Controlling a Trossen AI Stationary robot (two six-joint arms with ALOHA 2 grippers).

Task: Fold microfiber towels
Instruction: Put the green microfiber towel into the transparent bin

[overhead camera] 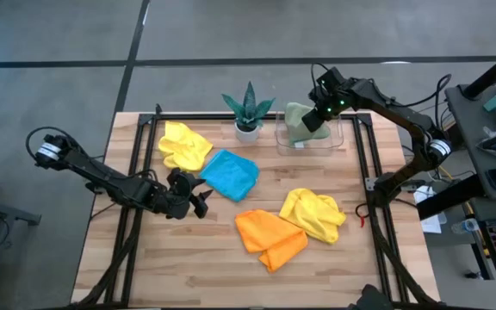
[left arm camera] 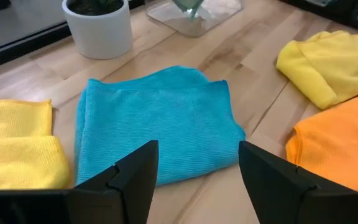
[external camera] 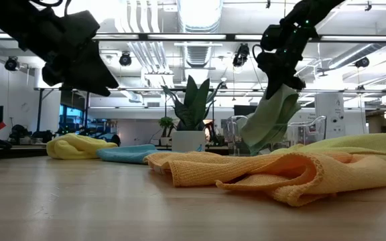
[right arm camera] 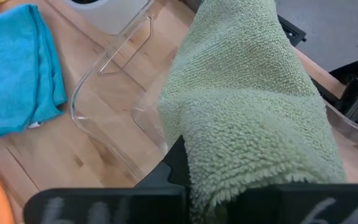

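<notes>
Our right gripper is clenched on the green towel, hanging over the clear tray at far right; probably folded. We should lower it flat. Left gripper hovers open near the blue towel.

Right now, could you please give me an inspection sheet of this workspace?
Surface: pale wooden table, black frame rails.
Job's things: folded sky blue towel; crumpled yellow towel behind it; second yellow towel beside orange towel; sage green towel hanging over clear plastic tray.
Clutter: spiky green potted plant.
Grippers: left gripper open, facing blue towel; right gripper shut on green towel.
Cables: along right arm.
Surroundings: grey floor, equipment at right.
</notes>
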